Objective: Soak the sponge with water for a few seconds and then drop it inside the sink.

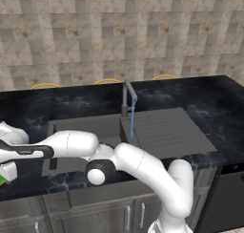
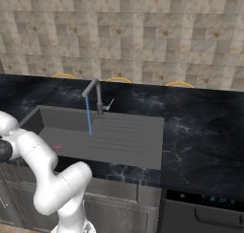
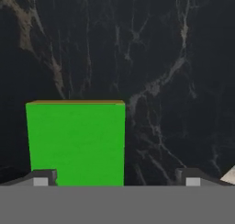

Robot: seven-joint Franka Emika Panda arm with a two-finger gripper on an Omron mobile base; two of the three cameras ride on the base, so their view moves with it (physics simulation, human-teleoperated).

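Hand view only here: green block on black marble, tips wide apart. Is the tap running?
Observer: Yes. The water falls in a thin blue stream from the tap into the sink.
Operator: Where's the block relative to that?
Observer: The sponge lies on the countertop to the left of the basin, at the very left edge of the left base view.
Operator: Anything in the basin?
Observer: A small red spot on its floor.
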